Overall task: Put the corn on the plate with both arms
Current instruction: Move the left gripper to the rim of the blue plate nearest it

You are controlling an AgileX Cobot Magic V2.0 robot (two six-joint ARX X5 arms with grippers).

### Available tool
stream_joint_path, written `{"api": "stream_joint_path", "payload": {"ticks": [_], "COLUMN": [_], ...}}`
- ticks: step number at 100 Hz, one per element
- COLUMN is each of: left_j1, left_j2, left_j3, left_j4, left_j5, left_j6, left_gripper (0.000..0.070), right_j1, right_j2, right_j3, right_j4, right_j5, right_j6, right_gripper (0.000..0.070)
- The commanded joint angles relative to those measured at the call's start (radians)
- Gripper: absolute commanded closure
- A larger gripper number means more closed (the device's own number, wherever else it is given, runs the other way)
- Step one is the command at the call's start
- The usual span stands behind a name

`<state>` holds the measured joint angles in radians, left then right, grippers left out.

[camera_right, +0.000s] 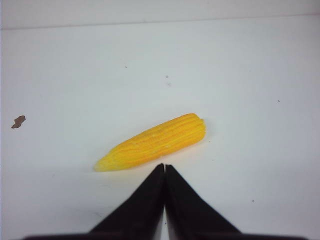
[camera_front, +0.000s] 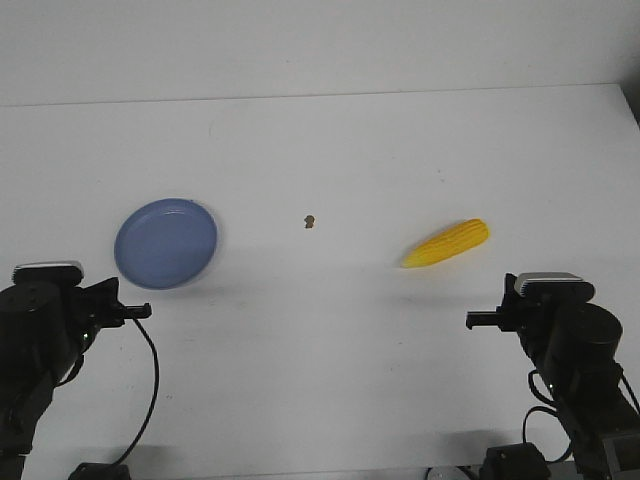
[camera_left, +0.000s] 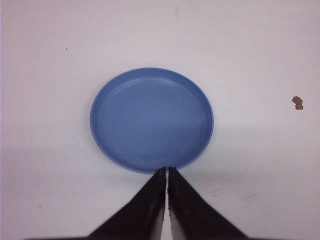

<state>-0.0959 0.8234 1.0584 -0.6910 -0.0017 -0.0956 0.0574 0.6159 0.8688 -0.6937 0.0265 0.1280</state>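
A round periwinkle-blue plate [camera_left: 151, 120] is seen lying flat on a white table [camera_left: 260, 45], with faint concentric rings visible inside its slightly raised rim and nothing resting in it. The left gripper [camera_left: 166, 171] is shown with its two black pointed fingers [camera_left: 145, 205] pressed together, only a thin seam left between them, the tips meeting at the plate's near edge. A small brown speck [camera_left: 298, 103] is seen on the table, well apart from the plate

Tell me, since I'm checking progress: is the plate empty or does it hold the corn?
Empty. The plate shows only bare blue surface in the left wrist view, and the corn lies on the table, well apart to its right.
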Motion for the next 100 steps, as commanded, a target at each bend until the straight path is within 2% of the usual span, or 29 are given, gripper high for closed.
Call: {"api": "stream_joint_path", "payload": {"ticks": [1, 14, 21, 24, 27, 37, 42, 75, 84, 100], "left_j1": [0.000, 0.000, 0.000, 0.000, 0.000, 0.000, 0.000, 0.010, 0.050, 0.146], "left_j2": [-0.002, -0.007, -0.007, -0.007, -0.007, -0.007, -0.007, 0.023, 0.082, 0.237], "left_j3": [0.021, 0.021, 0.021, 0.021, 0.021, 0.021, 0.021, 0.023, 0.032, 0.046], "left_j4": [0.013, 0.019, 0.019, 0.019, 0.019, 0.019, 0.019, 0.070, 0.109, 0.163], "left_j5": [-0.002, -0.002, -0.002, -0.002, -0.002, -0.002, -0.002, -0.007, -0.036, -0.024], "left_j6": [0.005, 0.004, 0.004, 0.004, 0.003, -0.011, -0.024, -0.037, -0.048, -0.087], "left_gripper": [0.0688, 0.0682, 0.0668, 0.0629, 0.0561, 0.0254, 0.0171, 0.0161, 0.0161, 0.0161], "right_j1": [0.000, 0.000, 0.000, 0.000, 0.000, 0.000, 0.000, 0.000, 0.000, 0.000], "right_j2": [0.000, 0.000, 0.001, 0.001, 0.000, 0.000, 0.000, 0.000, 0.000, 0.000], "right_j3": [0.019, 0.019, 0.019, 0.019, 0.019, 0.019, 0.019, 0.019, 0.019, 0.019], "right_j4": [0.007, 0.008, 0.005, 0.003, 0.003, 0.003, 0.003, 0.006, 0.006, 0.005], "right_j5": [-0.001, 0.000, 0.000, 0.000, 0.000, 0.000, 0.000, 0.000, 0.000, 0.000], "right_j6": [0.003, 0.002, 0.002, 0.002, 0.001, 0.002, 0.002, 0.002, 0.002, 0.002], "right_gripper": [0.0697, 0.0692, 0.0644, 0.0581, 0.0493, 0.0117, 0.0032, 0.0027, 0.0027, 0.0027]}}
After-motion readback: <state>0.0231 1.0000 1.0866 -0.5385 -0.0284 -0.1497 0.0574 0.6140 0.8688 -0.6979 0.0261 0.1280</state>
